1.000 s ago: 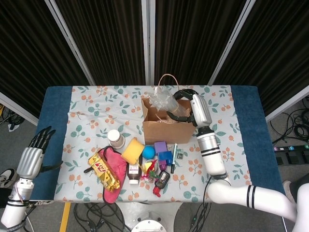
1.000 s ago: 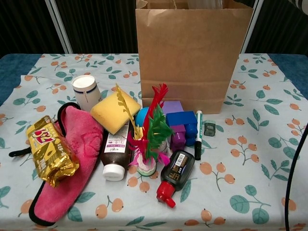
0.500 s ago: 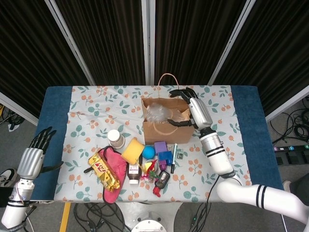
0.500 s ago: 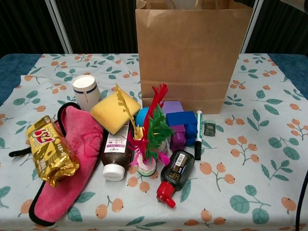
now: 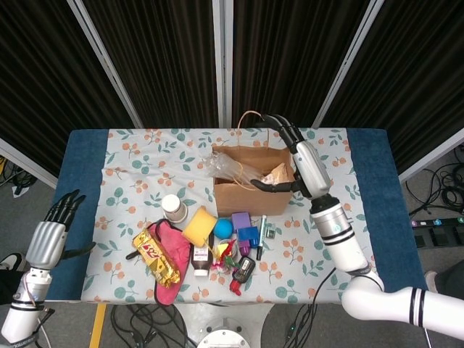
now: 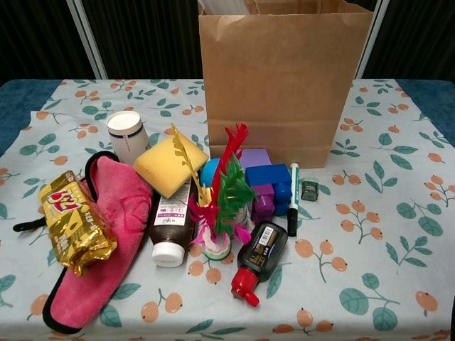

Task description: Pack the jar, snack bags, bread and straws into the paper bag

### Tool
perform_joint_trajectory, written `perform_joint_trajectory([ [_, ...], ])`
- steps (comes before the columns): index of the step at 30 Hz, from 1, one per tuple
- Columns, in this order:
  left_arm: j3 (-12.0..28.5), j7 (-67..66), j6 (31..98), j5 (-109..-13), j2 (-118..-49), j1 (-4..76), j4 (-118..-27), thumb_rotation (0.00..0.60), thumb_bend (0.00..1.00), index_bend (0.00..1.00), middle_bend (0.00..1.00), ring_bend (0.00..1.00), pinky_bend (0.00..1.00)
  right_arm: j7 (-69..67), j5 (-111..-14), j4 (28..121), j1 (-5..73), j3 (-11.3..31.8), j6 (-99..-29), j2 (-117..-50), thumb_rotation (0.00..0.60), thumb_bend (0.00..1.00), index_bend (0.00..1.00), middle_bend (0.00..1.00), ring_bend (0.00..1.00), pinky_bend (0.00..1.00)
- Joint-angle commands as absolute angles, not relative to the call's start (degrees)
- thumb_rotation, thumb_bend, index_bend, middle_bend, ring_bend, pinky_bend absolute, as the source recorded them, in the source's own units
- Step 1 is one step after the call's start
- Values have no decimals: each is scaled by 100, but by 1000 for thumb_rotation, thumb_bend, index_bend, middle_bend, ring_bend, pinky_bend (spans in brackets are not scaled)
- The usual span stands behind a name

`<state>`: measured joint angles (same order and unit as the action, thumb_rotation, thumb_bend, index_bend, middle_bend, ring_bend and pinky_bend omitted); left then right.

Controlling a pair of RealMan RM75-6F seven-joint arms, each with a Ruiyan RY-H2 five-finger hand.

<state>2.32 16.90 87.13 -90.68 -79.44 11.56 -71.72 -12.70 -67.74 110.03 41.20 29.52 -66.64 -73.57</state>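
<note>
The brown paper bag (image 5: 243, 194) (image 6: 284, 78) stands open at the table's middle back. A clear plastic packet (image 5: 225, 166), with pale straws showing at the bag's top (image 6: 226, 6), leans out of its left corner. Something tan (image 5: 278, 174) lies inside by the right wall. My right hand (image 5: 299, 156) hovers over the bag's right side, fingers spread, holding nothing. The white jar (image 5: 172, 206) (image 6: 127, 135) and the gold snack bag (image 5: 154, 256) (image 6: 74, 222) lie on the table at the left. Off the table's left edge my left hand (image 5: 49, 235) hangs open.
In front of the bag lies a pile: yellow sponge (image 6: 167, 166), pink cloth (image 6: 99, 234), brown bottle (image 6: 169, 226), feather toy (image 6: 220, 195), blue and purple blocks (image 6: 266, 181), marker (image 6: 293, 199), small ink bottle (image 6: 257, 259). The cloth-covered table (image 5: 138, 163) has free room at back left and right.
My right hand has let go of the clear packet, opened, and drawn back up and to the right. The packet now sits in the bag, leaning out to the left.
</note>
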Motion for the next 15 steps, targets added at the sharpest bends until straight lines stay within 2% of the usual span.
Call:
perform_joint_trajectory([
  [1, 216, 1660, 8709, -9075, -7913, 1149, -7216, 600, 30, 84, 130, 34, 155, -1258, -7499, 11667, 3639, 2927, -7104, -6687, 600, 0, 90, 201, 36, 0],
  [4, 185, 1632, 8672, -9093, -7871, 1153, -7272, 600, 30, 84, 130, 34, 155, -779, -8147, 11899, 3147, 2526, -7398, -6151, 600, 0, 97, 209, 37, 0],
  [7, 123, 1586, 8595, -9134, -7820, 1170, -7310, 600, 30, 84, 130, 34, 155, -239, -8899, 11766, 2554, 1891, -7808, -5821, 600, 0, 99, 211, 37, 0],
  [10, 49, 1515, 8500, -9178, -7738, 1188, -7364, 600, 30, 84, 130, 34, 155, 113, -9381, 11449, 2052, 1382, -8202, -5673, 600, 0, 99, 212, 37, 0],
  [15, -79, 1419, 8412, -9256, -7575, 1178, -7499, 600, 31, 84, 130, 34, 155, 710, -9650, 11009, 1343, 776, -8721, -5605, 600, 0, 99, 186, 25, 0],
])
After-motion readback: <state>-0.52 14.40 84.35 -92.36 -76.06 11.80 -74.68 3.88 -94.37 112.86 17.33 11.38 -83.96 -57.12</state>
